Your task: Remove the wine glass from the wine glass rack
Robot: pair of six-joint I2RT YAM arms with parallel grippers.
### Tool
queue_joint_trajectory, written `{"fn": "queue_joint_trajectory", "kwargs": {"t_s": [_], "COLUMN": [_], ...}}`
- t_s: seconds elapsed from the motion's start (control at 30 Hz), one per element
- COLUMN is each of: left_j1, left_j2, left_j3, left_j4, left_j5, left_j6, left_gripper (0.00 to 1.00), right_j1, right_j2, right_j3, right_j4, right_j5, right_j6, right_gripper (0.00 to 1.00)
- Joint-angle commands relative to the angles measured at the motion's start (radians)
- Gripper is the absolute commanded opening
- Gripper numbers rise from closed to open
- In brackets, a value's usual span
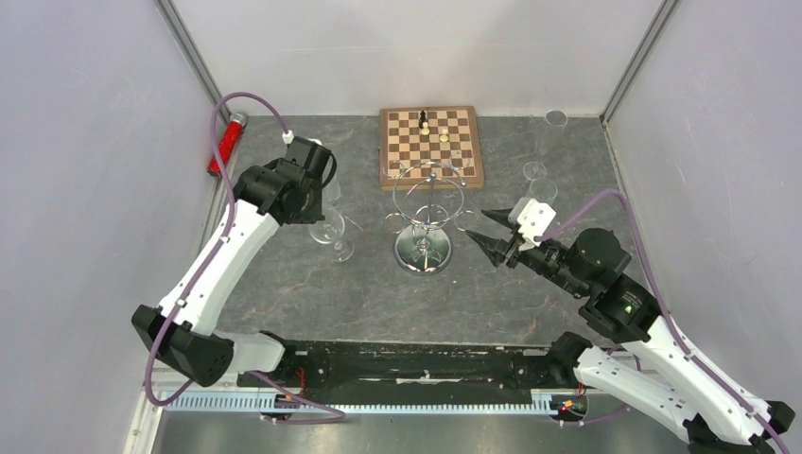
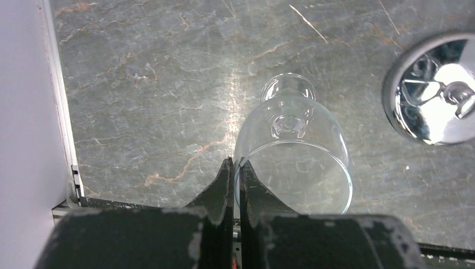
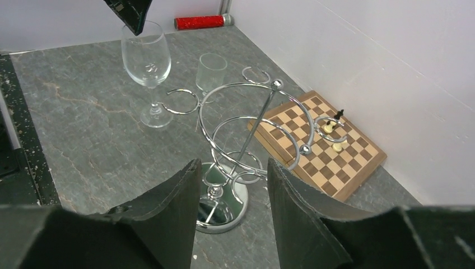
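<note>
A clear wine glass (image 3: 147, 59) is held just over the grey table, left of the wine glass rack (image 3: 246, 129). My left gripper (image 2: 236, 162) is shut on the glass's rim, one finger inside the bowl (image 2: 291, 151) and one outside. In the top view this gripper (image 1: 320, 210) sits over the glass (image 1: 333, 235). The rack (image 1: 426, 213) is a chrome wire stand on a round mirrored base (image 2: 437, 95), and no glass hangs in the loops I can see. My right gripper (image 3: 232, 165) is open just right of the rack, facing it, with nothing between its fingers (image 1: 480, 227).
A second glass (image 3: 211, 70) stands behind the held one. A wooden chessboard (image 1: 431, 145) with a few pieces lies behind the rack. Two more glasses (image 1: 535, 175) (image 1: 556, 118) stand at the back right. A red cylinder (image 1: 225, 144) lies by the left wall.
</note>
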Motion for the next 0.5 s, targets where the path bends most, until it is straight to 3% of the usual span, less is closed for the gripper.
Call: {"fn": "queue_joint_trajectory", "kwargs": {"t_s": [0.0, 0.47], "left_j1": [0.067, 0.180], "left_j2": [0.023, 0.151], "left_j3": [0.053, 0.114], "left_j4": [0.092, 0.121], "left_j5": [0.020, 0.067], "left_j6": [0.067, 0.092], "left_gripper": [0.02, 0.02], "right_j1": [0.001, 0.001], "right_j2": [0.017, 0.019], "right_j3": [0.047, 0.025], "right_j4": [0.006, 0.023], "right_j5": [0.056, 0.108], "right_j6": [0.026, 0.098], "right_gripper": [0.50, 0.52]}}
